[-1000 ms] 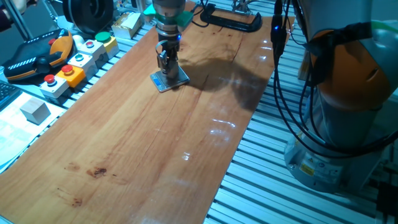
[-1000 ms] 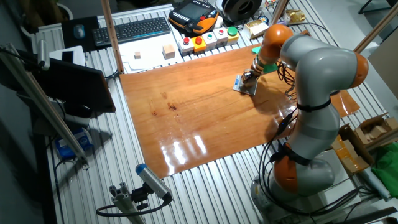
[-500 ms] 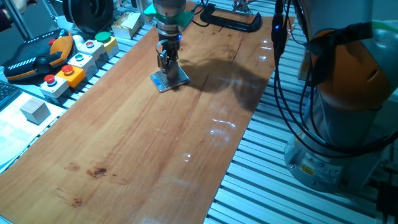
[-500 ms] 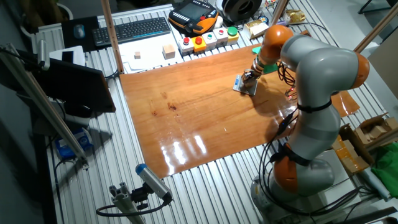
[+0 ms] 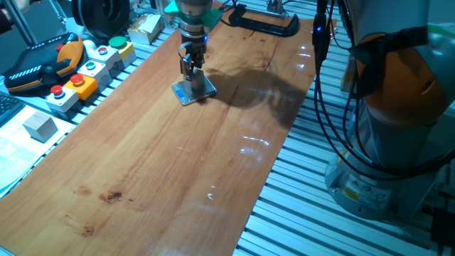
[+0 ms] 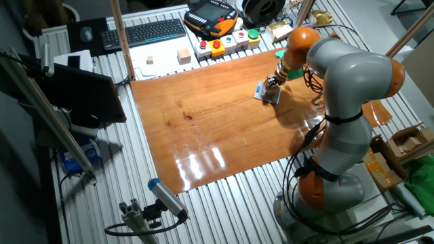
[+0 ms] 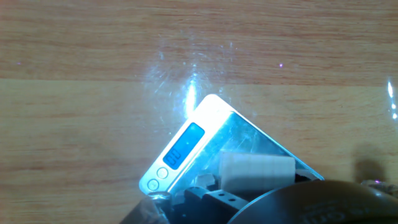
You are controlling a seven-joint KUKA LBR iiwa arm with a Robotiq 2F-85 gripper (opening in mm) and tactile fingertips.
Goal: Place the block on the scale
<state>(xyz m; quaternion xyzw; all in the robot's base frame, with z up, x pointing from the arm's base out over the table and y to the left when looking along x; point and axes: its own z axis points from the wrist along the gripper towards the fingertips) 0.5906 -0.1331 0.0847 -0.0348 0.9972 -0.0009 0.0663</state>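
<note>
Wooden surface [image 5: 163,163], button boxes [image 5: 85,67] off its left edge; toward the far side sits the scale [image 5: 193,91], display lit in the hand view, with the block [image 7: 256,171] resting on its shiny plate and my gripper [image 5: 190,70] just above. I judge the placing step basically done; my fingers are parted. Next: make sure it's let go, lift straight up without nudging it.

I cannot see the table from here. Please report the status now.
Gripper just above the scale, part open. Block resting on the scale's plate, display lit. Nothing in the way.
</note>
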